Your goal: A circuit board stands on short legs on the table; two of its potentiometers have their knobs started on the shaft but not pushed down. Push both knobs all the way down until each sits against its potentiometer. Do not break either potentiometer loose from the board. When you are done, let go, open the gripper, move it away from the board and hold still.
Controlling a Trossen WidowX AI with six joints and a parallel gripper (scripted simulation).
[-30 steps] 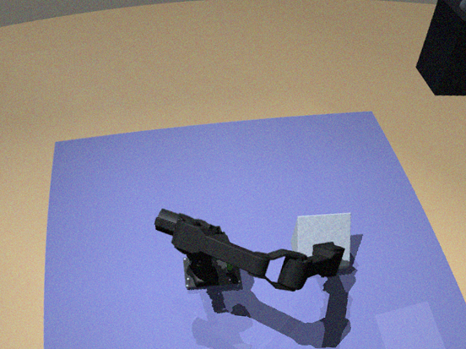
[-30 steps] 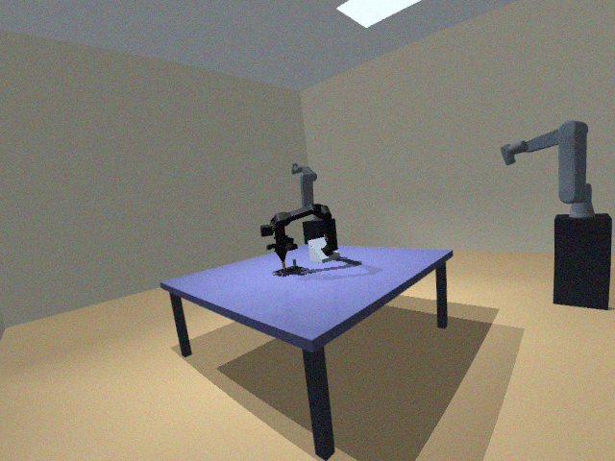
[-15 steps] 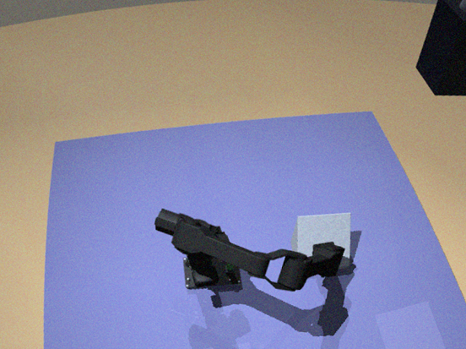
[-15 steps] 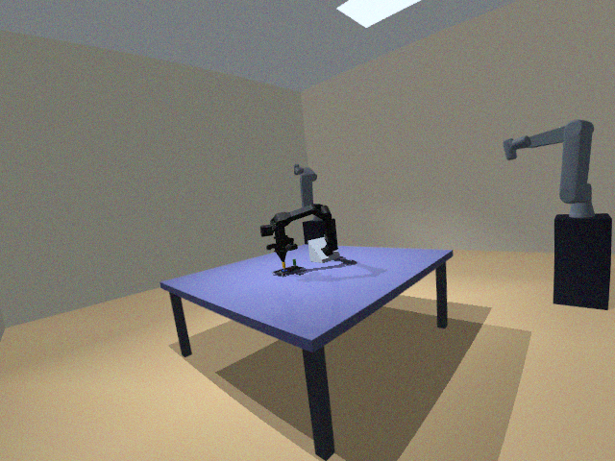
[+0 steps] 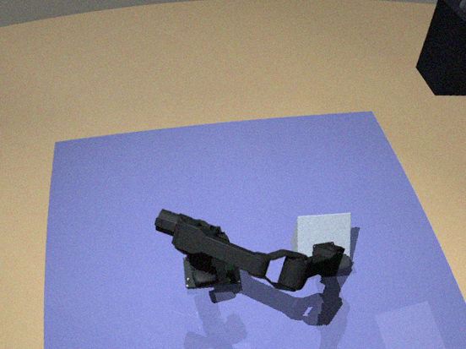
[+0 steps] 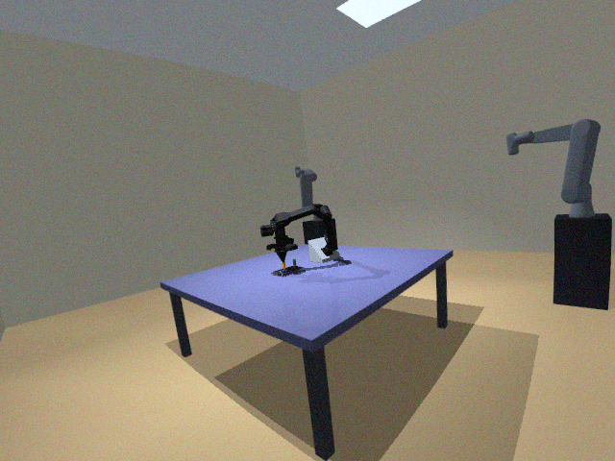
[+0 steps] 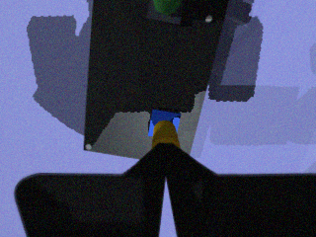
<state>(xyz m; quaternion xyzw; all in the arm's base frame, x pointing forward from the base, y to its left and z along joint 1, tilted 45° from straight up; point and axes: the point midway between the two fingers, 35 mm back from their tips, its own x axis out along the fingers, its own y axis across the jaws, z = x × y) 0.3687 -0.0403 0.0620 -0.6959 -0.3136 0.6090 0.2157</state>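
Note:
The dark circuit board (image 7: 123, 64) (image 6: 293, 269) stands on the table, partly hidden under the arm in the top view. A yellow-orange knob (image 7: 165, 134) (image 6: 283, 265) stands upright over a blue potentiometer (image 7: 165, 117) near one end of the board. A green knob (image 7: 167, 4) (image 6: 294, 261) stands toward the other end, cut off by the top edge of the wrist view. My gripper (image 7: 165, 150) (image 6: 283, 260) is shut and empty, pointing down, with its tips at the top of the yellow-orange knob. The tips hide part of that knob; whether it sits against its potentiometer cannot be told.
A light grey wedge-shaped block (image 5: 323, 229) (image 6: 315, 250) stands on the blue table (image 5: 158, 172) (image 6: 347, 292) beside the arm's base. Grey robot arms on dark pedestals (image 5: 455, 50) (image 6: 580, 257) stand beyond the table.

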